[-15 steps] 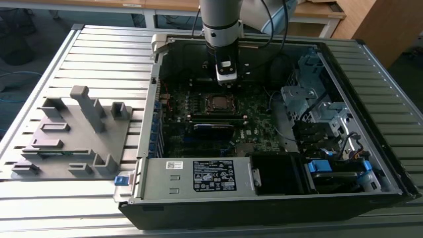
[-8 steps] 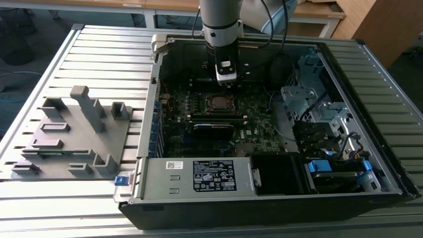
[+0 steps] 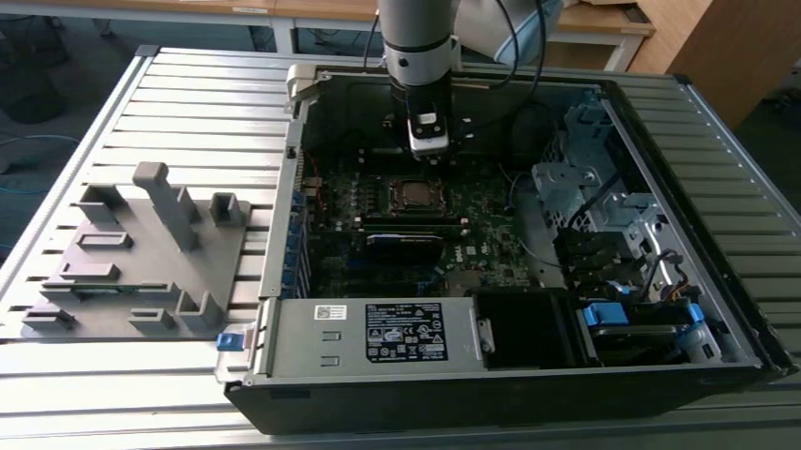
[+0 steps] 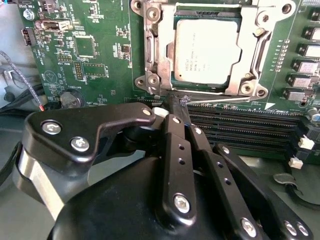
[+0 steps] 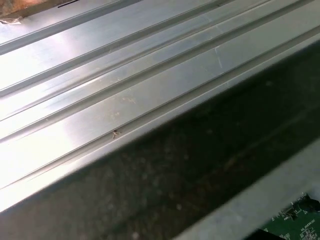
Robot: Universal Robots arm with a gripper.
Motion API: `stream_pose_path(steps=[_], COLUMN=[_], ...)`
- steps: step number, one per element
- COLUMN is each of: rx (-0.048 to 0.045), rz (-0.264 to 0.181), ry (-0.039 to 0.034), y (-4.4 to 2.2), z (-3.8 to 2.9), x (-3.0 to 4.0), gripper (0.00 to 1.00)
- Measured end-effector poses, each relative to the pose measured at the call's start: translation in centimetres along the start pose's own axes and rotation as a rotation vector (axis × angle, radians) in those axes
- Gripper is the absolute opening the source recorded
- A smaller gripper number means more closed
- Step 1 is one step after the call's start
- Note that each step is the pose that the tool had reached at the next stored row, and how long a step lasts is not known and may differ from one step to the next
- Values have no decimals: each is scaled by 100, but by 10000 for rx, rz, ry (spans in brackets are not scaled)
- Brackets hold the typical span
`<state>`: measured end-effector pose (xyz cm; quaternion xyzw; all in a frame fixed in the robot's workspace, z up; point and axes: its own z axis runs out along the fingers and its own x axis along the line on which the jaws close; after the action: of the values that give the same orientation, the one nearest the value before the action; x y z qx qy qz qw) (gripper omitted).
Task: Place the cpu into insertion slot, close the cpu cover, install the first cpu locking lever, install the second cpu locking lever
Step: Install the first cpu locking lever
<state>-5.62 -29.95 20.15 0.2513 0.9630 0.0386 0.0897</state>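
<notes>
Over the socket, inside the open case, I am hovering with my gripper pressed together, its tips touching the end of a thin wire lever that is running along the socket's far edge. I cannot tell whether anything is pinched between them. The cpu is lying flat in the slot, and the cover is sitting down around it, framing its metal face. I am judging the risks like this. The rod is thin and springy, so my tips could be slipping off it and letting it snap back. A push at the wrong angle could be dragging my fingers into the long black slots just beside the lever. A lever missing its hook would be leaving the cover unclamped. The case is holding the green board, a grey supply box at its near wall and a metal cage on the exterior view's right. A grey fixture is standing outside on the exterior view's left.
</notes>
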Motion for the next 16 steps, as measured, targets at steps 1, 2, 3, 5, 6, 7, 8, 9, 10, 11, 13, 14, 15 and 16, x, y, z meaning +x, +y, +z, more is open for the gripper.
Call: stream_pose_path(steps=[1,2,3,5,6,7,8,9,10,11,13,14,15,16], rx=[1,1,2,1,2,2,2,-1,-2,-3,-16,-24,-30,-40], rz=[3,5,7,11,12,14,14,16,18,21,26,28,29,31], ry=[-1,-1,-1,-1,-1,-2,-2,-3,-3,1,10,13,16,21], y=[1,2,3,6,7,8,9,9,9,8,3,-1,-7,-14], z=[-8,-17,-27,-49,-58,-65,-68,-68,-69,-71,-72,-72,-72,-72], x=[-1,-3,-4,-8,-9,-10,-11,-11,-11,-11,-14,-17,-20,-24], gripper=[10,10,10,10,10,10,10,10,10,10,10,10,10,10])
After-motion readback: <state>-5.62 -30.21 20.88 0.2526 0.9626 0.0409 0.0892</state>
